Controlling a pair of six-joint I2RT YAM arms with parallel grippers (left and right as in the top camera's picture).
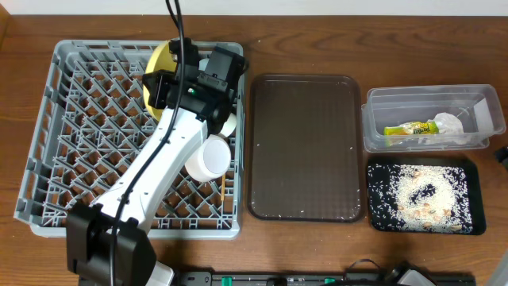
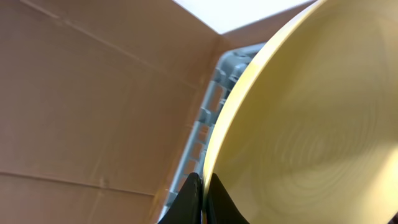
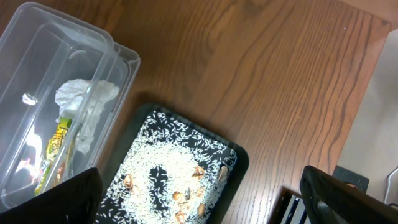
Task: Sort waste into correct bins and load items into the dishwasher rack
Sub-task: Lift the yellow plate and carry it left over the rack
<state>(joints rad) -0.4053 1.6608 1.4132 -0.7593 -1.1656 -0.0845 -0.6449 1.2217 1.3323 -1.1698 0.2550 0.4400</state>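
Note:
My left gripper [image 2: 203,196] is shut on the rim of the yellow plate [image 2: 311,124] and holds it on edge over the back of the grey dishwasher rack [image 1: 79,135]; the plate [image 1: 161,57] peeks out behind the arm. A white cup [image 1: 208,157] lies in the rack by the arm. The clear tub [image 1: 429,103] holds the yellow-green wrapper [image 1: 410,129] and white napkin [image 1: 449,125]. The black tray [image 1: 468,171] holds rice scraps [image 1: 421,195]. My right gripper [image 3: 199,199] is open and empty above the black tray [image 3: 239,158], beside the tub [image 3: 37,62]. Blue bowl and chopsticks are hidden.
A dark brown serving tray [image 1: 304,147] lies between the rack and the two bins, with a few rice grains on it. Wooden table [image 3: 249,74] surrounds everything. A black frame edge [image 3: 292,205] sits near the table's front.

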